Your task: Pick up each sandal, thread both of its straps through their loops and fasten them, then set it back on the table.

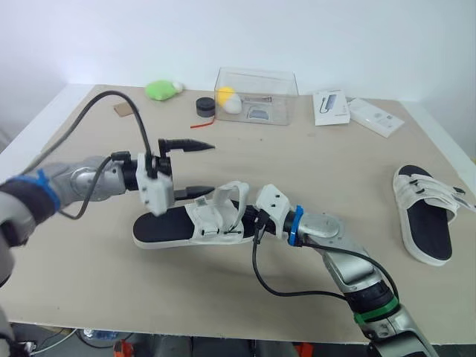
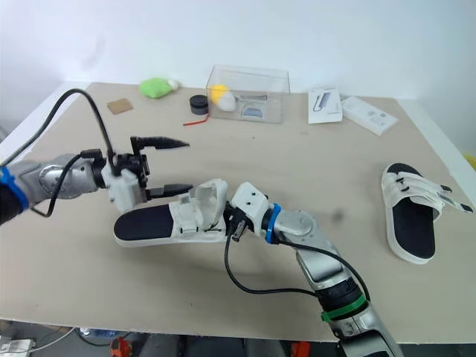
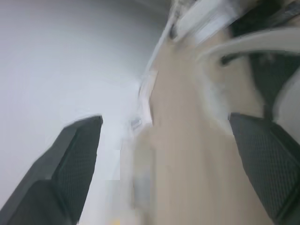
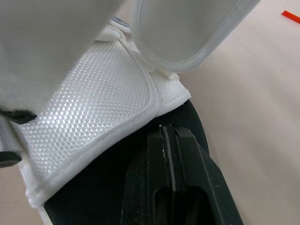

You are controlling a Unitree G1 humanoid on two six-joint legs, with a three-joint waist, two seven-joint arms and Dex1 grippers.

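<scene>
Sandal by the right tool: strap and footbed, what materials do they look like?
Strap: probably white woven synthetic fabric. It shows a fine grid weave with a slight sheen and a stitched, bound edge.
Footbed: matte black with a fine texture, probably foam or rubber. The look alone doesn't settle which.

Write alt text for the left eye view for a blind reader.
A white sandal with a black footbed lies on the table, one strap arching up; the shut right gripper touches its side while the open left gripper hovers by the strap. A second sandal lies near the table's right edge.
</scene>
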